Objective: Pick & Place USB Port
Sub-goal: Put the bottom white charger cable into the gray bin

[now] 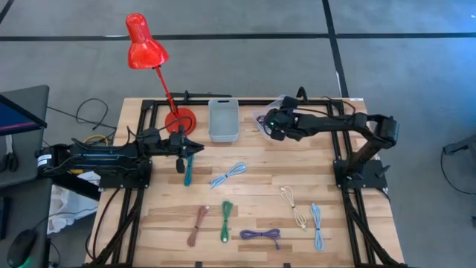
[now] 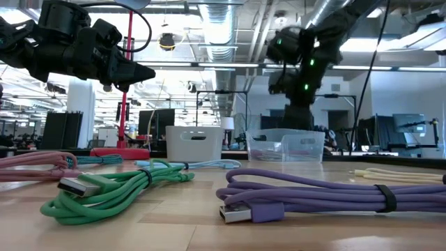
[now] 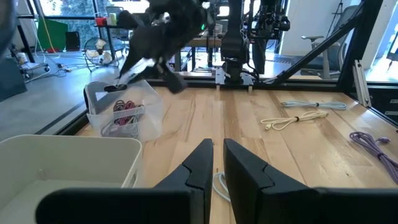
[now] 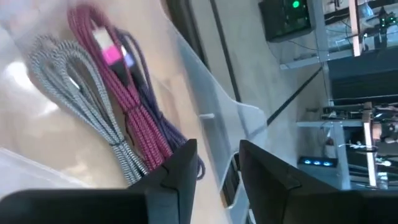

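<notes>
Several bundled USB cables lie on the wooden table: teal [image 1: 188,170], light blue [image 1: 229,175], brown [image 1: 197,225], green [image 1: 226,221], purple [image 1: 260,234], cream [image 1: 294,205]. A clear container [image 1: 266,117] at the far side holds grey-white, magenta and purple cables [image 4: 115,106]. My right gripper [image 4: 214,162] hovers open above this container, its lower end down at the rim in the low view [image 2: 300,52]. My left gripper [image 1: 195,149] waits in the air over the teal cable, fingers nearly together [image 3: 217,165] and empty.
A grey bin [image 1: 223,119] stands at the far side between the two grippers, left of the clear container. A red desk lamp [image 1: 178,119] has its base at the far left of the table. The cables lie spread over the table's middle and near half.
</notes>
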